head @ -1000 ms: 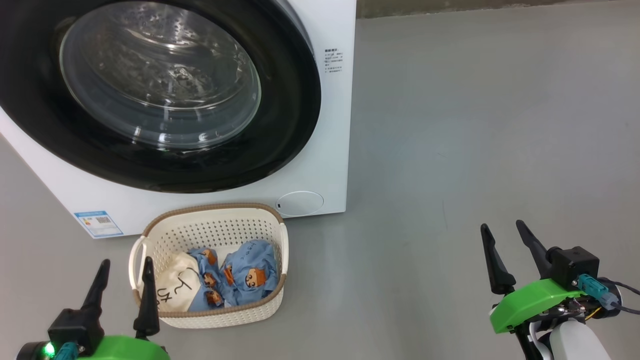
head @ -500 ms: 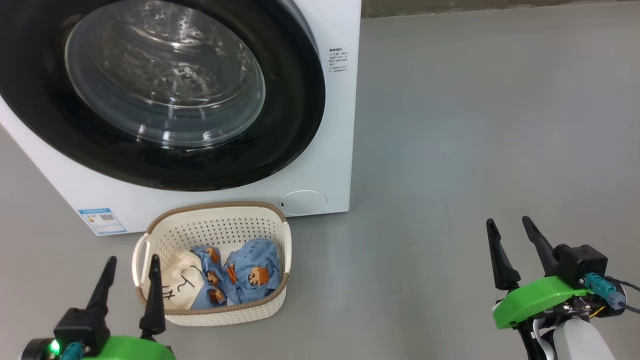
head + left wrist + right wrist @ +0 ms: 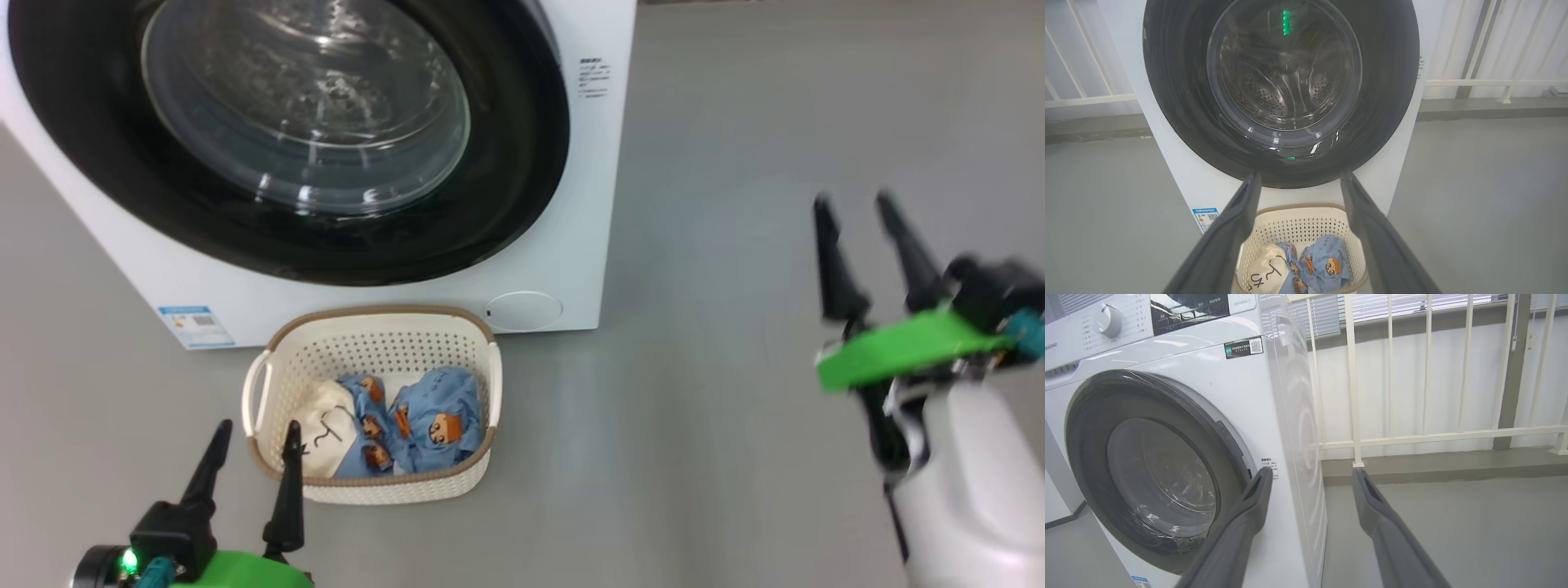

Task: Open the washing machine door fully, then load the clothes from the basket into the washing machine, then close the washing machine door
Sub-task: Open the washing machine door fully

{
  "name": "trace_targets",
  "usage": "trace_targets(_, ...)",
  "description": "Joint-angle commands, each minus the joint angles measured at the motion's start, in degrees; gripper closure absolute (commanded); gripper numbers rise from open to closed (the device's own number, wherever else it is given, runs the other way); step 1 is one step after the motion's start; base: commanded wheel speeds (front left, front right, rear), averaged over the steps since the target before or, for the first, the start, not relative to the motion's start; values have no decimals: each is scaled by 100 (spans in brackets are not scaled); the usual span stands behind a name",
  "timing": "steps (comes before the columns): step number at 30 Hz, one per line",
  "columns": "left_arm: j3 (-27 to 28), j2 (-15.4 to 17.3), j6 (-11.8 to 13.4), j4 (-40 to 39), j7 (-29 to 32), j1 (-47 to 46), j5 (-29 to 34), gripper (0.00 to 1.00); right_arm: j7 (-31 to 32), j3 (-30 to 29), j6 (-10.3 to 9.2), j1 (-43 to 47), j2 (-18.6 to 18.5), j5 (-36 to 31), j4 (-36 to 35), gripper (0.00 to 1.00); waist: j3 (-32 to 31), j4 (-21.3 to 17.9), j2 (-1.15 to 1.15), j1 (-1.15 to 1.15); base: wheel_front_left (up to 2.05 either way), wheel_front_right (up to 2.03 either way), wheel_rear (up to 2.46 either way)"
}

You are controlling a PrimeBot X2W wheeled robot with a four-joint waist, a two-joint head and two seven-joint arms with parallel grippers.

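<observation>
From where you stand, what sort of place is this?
Likely a laundry corner, perhaps on a balcony or utility area: a white front-loading washing machine, a basket of clothes on a bare grey floor, and a white railing behind.

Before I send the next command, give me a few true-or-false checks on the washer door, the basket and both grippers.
1. The washing machine door is slightly ajar. True.
2. The basket stands on the floor in front of the washing machine. True.
3. The basket is empty. False: the clothes lie in it, light-blue pieces beside a cream one.
4. The right gripper is open and holds nothing. True.
5. One gripper grips a garment. False: the left gripper is open and empty too, low by the basket's near left corner.
</observation>
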Motion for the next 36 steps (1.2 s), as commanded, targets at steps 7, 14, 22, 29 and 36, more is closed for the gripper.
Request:
trace_targets(7,19,72,-28,-93,-38,-275,-95,0,42,-341,9,-1314,42,1309,137,0,284,261,0,0,0,0,0)
trace_targets(14,-166,72,-4,-94,-38,-483,-178,0,586,-1587,9,-2303,250,3375,998,100,604,471,0,0,0,0,0)
trace_targets(22,-386,71,58,-99,-38,-744,-328,0,1177,-2381,9,-3101,314,4623,1992,100,930,677,0,0,0,0,0)
trace_targets(29,-640,71,134,-114,-38,-990,-487,0,1920,-2690,9,-3924,294,5086,2798,100,1207,929,0,0,0,0,0)
trace_targets(36,-775,71,197,-170,-38,-1134,-606,0,2658,-2816,9,-4801,244,5229,3564,100,1484,1123,0,0,0,0,0)
